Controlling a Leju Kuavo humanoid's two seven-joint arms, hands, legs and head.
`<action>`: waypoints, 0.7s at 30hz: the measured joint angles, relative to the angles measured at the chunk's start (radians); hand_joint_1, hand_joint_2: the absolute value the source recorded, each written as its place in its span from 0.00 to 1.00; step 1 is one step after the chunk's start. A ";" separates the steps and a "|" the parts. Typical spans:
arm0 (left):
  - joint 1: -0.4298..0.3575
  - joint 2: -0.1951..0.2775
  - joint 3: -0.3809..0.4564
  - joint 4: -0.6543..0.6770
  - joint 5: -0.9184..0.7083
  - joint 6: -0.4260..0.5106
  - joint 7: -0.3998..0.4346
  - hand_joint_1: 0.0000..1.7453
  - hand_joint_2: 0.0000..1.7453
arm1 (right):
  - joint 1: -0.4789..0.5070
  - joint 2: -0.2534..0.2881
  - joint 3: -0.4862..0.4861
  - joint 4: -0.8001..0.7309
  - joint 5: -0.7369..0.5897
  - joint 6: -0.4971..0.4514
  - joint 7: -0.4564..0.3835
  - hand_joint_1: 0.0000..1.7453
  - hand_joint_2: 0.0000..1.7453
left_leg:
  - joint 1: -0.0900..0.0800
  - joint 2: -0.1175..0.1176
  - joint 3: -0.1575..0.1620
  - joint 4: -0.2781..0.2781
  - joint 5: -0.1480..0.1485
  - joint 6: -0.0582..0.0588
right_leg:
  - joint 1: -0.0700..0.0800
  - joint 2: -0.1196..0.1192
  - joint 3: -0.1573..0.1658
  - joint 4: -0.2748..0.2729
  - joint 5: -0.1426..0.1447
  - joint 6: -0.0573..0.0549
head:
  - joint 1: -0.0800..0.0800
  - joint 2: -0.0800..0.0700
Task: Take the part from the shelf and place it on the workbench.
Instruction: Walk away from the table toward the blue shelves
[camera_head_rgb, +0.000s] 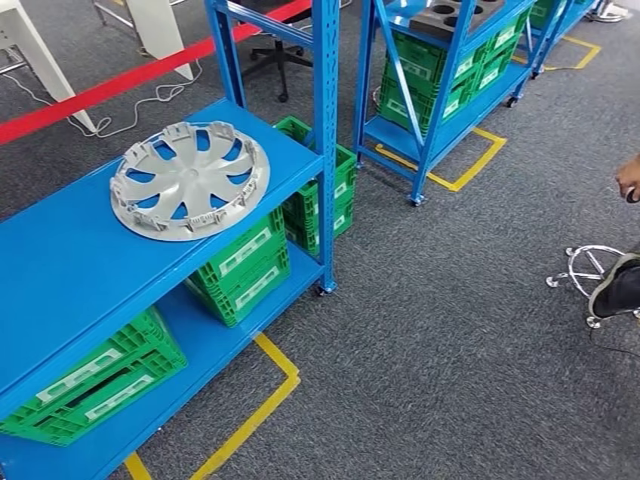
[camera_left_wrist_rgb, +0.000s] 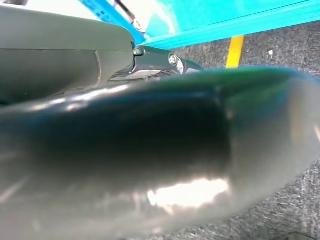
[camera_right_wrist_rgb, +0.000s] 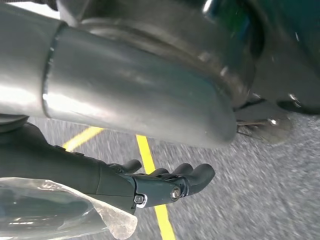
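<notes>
Fingers of the right hand lay dark and gently curled together in the right wrist view, hanging above grey carpet crossed by yellow tape lines, with nothing held between them. Of the left hand, the left wrist view gave just a sliver with two screws past a large blurred grey form, so I could not tell how its fingers stood.

From the head view, the part, a silver hubcap with curved spokes, lay flat on the upper board of the near blue shelf, close to that board's right end and beside the upright post. It was untouched, well apart from both hands.

Green crates sat on the lower board beneath the hubcap, another crate further left, and one stood behind the post. A second blue rack with more green crates stood farther off inside a yellow floor outline. At the right edge a person's hand and a dark shoe showed near a chrome stool base.
</notes>
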 joint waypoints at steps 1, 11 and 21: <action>0.000 0.000 0.000 0.000 0.000 -0.002 -0.001 0.00 0.00 | 0.000 0.001 0.000 0.001 0.004 0.000 0.001 0.00 0.00 | 0.001 -0.010 -0.004 0.001 0.000 -0.006 | 0.000 0.010 0.008 -0.012 -0.004 -0.005 | 0.000 0.000; -0.001 0.003 -0.009 0.001 -0.012 -0.020 0.018 0.00 0.00 | 0.004 0.002 0.036 0.002 0.088 -0.009 0.011 0.00 0.00 | 0.005 0.095 -0.131 0.270 -0.106 -0.040 | 0.006 -0.120 0.025 -0.021 -0.010 -0.049 | -0.013 0.000; -0.002 0.007 -0.010 0.001 -0.018 -0.020 0.037 0.00 0.00 | -0.011 0.002 0.048 0.002 0.078 -0.001 0.010 0.00 0.00 | -0.007 0.127 0.001 -0.014 0.005 0.013 | 0.016 -0.141 0.030 0.025 -0.068 -0.009 | -0.005 0.000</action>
